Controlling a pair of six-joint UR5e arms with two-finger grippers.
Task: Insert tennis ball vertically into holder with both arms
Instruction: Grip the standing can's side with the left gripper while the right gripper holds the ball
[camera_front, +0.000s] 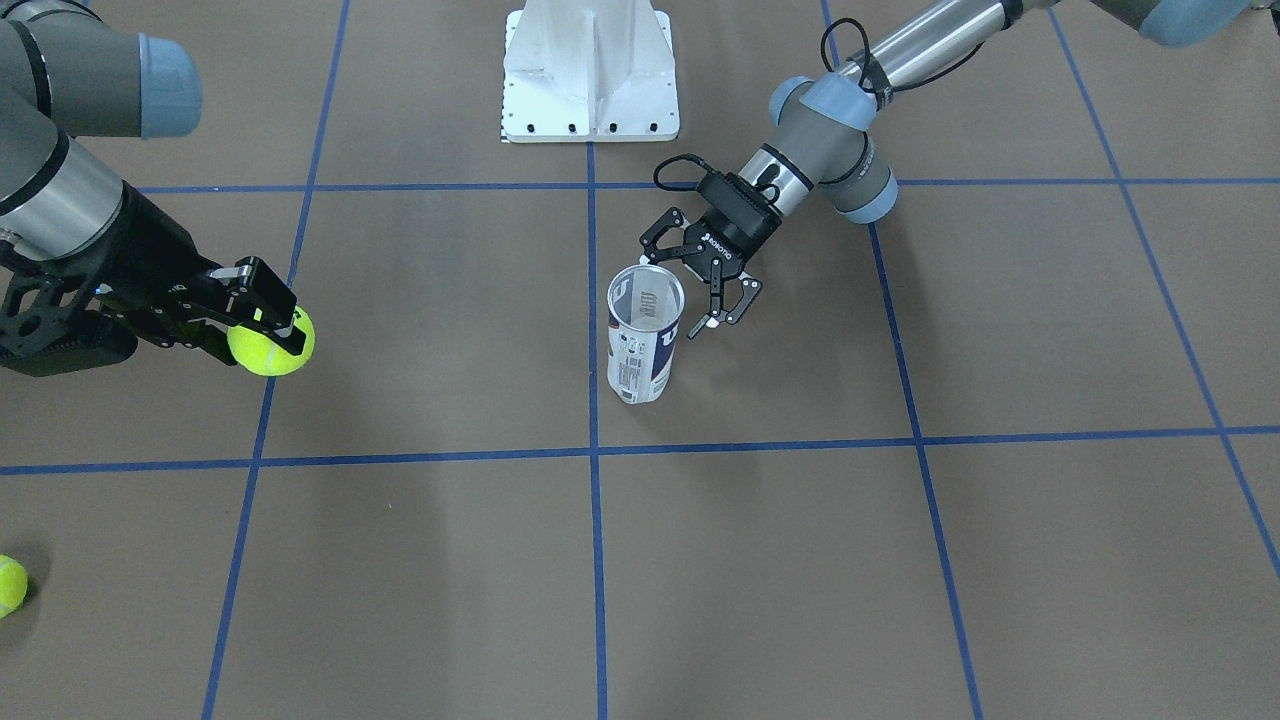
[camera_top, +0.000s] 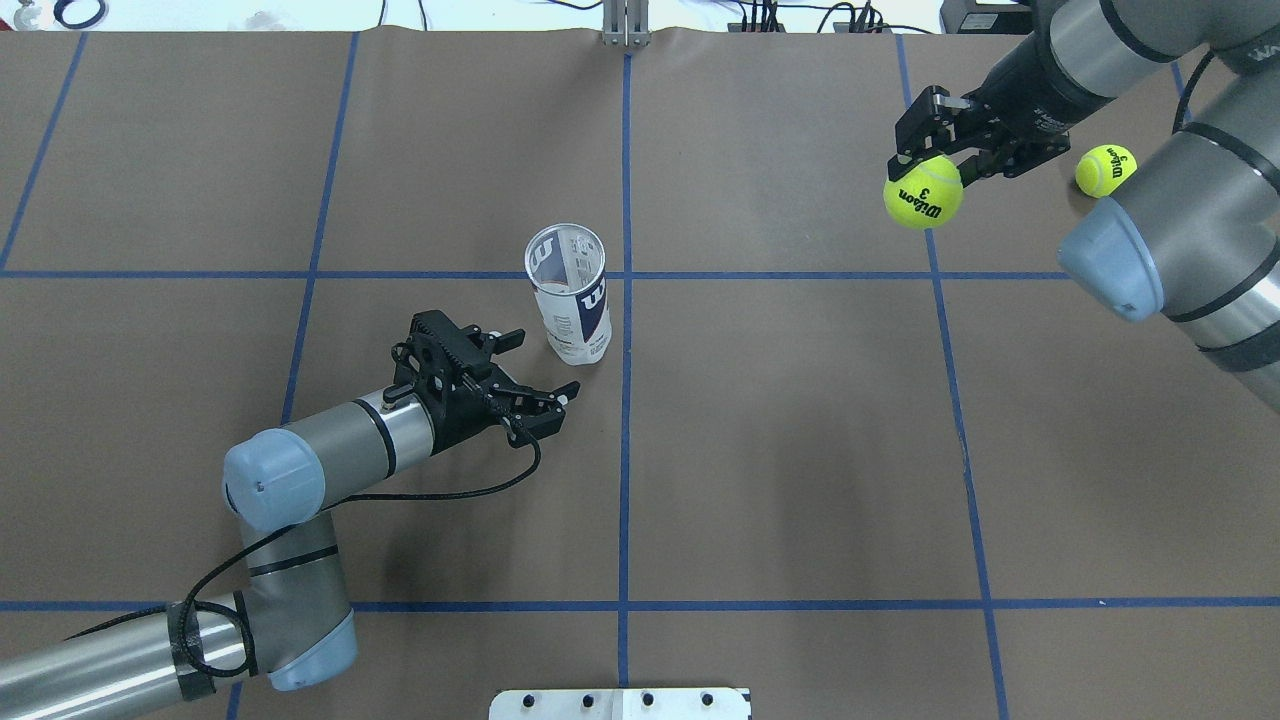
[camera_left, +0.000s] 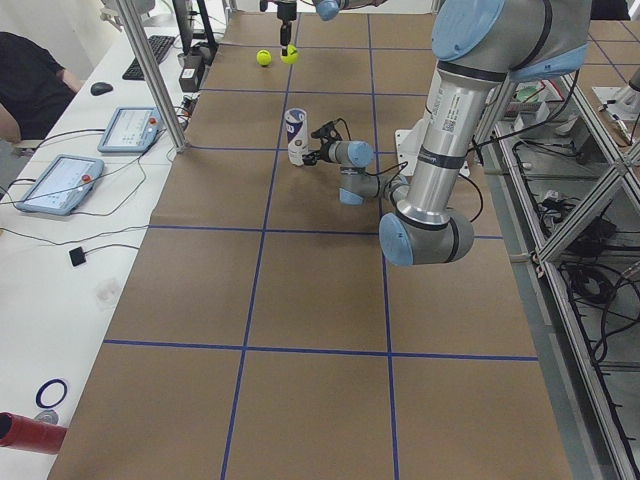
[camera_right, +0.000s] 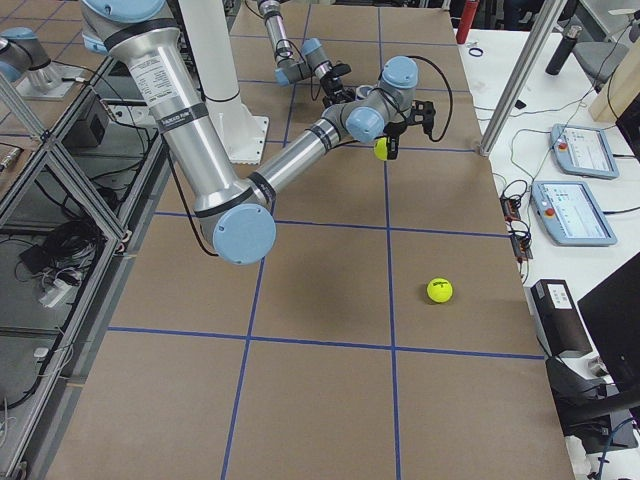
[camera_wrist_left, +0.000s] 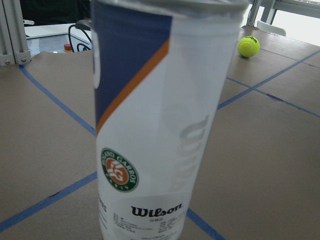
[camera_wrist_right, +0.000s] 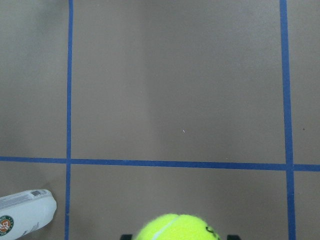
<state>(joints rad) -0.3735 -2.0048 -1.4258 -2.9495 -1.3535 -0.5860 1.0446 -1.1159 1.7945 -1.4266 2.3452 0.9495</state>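
The holder (camera_front: 645, 335) is a clear can with a white and navy label. It stands upright near the table's middle (camera_top: 568, 295) and fills the left wrist view (camera_wrist_left: 165, 120). My left gripper (camera_front: 685, 293) is open and low, right beside the can on the robot's side (camera_top: 545, 368); I cannot tell whether it touches. My right gripper (camera_top: 925, 165) is shut on a yellow tennis ball (camera_top: 922, 190) and holds it above the table, far to the can's right (camera_front: 270, 340). The right wrist view shows the ball (camera_wrist_right: 177, 227) and the can's end (camera_wrist_right: 25, 212).
A second tennis ball (camera_top: 1105, 170) lies on the table beyond my right gripper (camera_front: 8, 585). The white pedestal base (camera_front: 590, 70) stands at the robot's edge. Side benches hold tablets (camera_left: 60, 180), and a person (camera_left: 30, 80) sits there.
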